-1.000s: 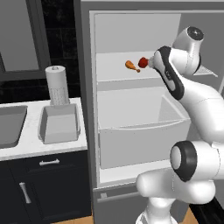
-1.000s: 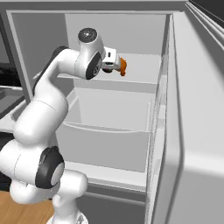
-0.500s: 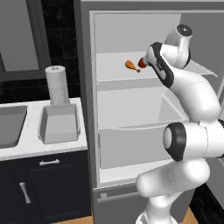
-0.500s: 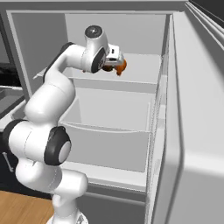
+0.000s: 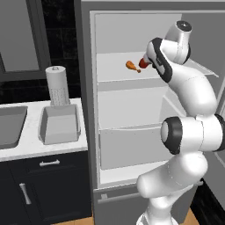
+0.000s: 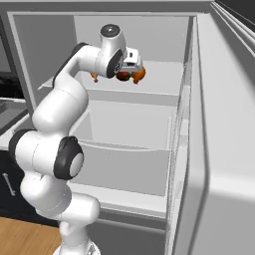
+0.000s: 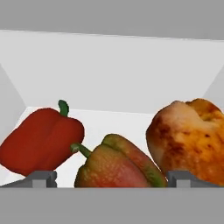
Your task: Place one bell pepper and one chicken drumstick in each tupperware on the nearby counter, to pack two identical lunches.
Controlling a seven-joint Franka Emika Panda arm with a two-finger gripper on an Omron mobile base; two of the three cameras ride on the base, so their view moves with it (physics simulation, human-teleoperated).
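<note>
My gripper (image 7: 113,179) is open on the fridge's top shelf, its fingertips (image 7: 41,178) wide apart on either side of a red-green bell pepper (image 7: 116,166). A red bell pepper (image 7: 41,140) lies left of it and a browned chicken drumstick (image 7: 188,135) close on the right. In the right base view the gripper (image 6: 130,69) hangs over this food. Another chicken drumstick (image 5: 131,66) lies further left on the shelf, beside the red bell pepper (image 5: 144,63). A grey tupperware (image 5: 59,124) sits on the white counter (image 5: 26,147), left of the fridge.
The fridge door (image 6: 224,149) stands open on the right. A paper towel roll (image 5: 57,85) stands behind the tupperware, and a dark sink (image 5: 9,125) lies at the far left. Below the top shelf are a second shelf and a drawer (image 5: 132,145).
The arm has reached further into the top shelf, bringing the hand closer to the peppers and the drumstick. The jaws have stayed wide.
</note>
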